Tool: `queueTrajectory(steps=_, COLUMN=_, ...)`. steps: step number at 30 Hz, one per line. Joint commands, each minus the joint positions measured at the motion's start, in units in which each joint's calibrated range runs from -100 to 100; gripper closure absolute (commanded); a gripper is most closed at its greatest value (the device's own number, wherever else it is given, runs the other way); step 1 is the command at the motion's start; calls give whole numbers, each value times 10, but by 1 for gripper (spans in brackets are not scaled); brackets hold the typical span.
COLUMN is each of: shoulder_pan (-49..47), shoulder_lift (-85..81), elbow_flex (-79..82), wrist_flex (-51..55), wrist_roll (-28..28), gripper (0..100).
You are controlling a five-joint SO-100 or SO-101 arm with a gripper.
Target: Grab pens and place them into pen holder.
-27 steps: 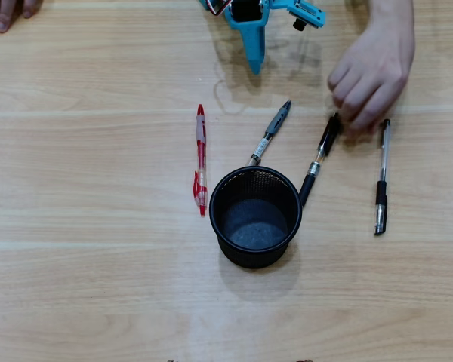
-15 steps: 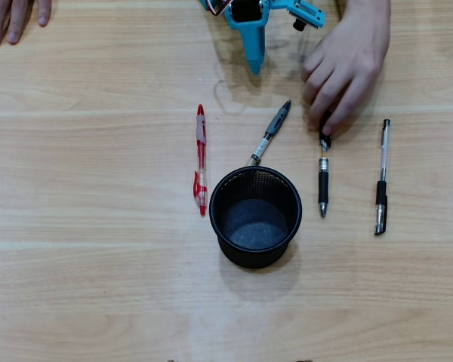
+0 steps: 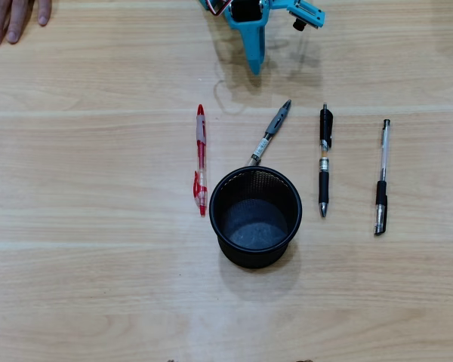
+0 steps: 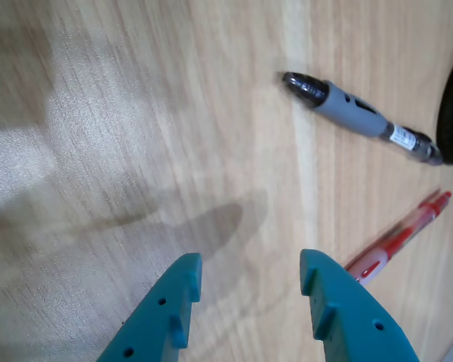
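My gripper [image 4: 245, 283] is open and empty, its two teal fingers [image 4: 174, 302] spread over bare wood at the top of the overhead view, well apart from every pen. No pen is in the holder [image 3: 254, 216] yet, so I judge this the start: the reach for a first pen.

Four pens lie on the table [image 3: 98, 286] around the holder. The red pen [image 3: 201, 160] lies just left of it in the overhead view, roughly straight up and down. The grey pen [image 3: 269, 141] slants, its lower end touching or just at the holder's rim; I cannot tell which. The black pen [image 3: 325, 160] lies right of the holder, and the clear pen [image 3: 380, 178] further right still, both upright in that view. A person's hand [image 3: 15, 13] rests at the top left corner, clear of my path.

The grey pen is nearest, and the wrist view shows it [image 4: 359, 115] ahead and to the right, with the red one [image 4: 396, 239] below it. To do this well I should turn my wrist so the fingers straddle the barrel crosswise, not along it, and come down on the grey sleeve, away from the holder's wall. I should close on the middle so it hangs level enough to tip upright. The holder is shorter than a pen, so I should drop it tip first, near the centre, or it may topple out.
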Motion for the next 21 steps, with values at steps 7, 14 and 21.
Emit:
queueTrajectory(steps=7, shoulder_pan=7, shoulder_lift=-2, elbow_flex=0, wrist_flex=25, wrist_roll=-2, gripper=84)
queueTrajectory(steps=14, shoulder_pan=46, shoulder_lift=-2, elbow_flex=0, wrist_flex=25, wrist_roll=-2, gripper=85)
queueTrajectory(steps=21, shoulder_pan=54, shoulder_lift=-2, elbow_flex=1, wrist_flex=22, wrist_roll=-14, gripper=85)
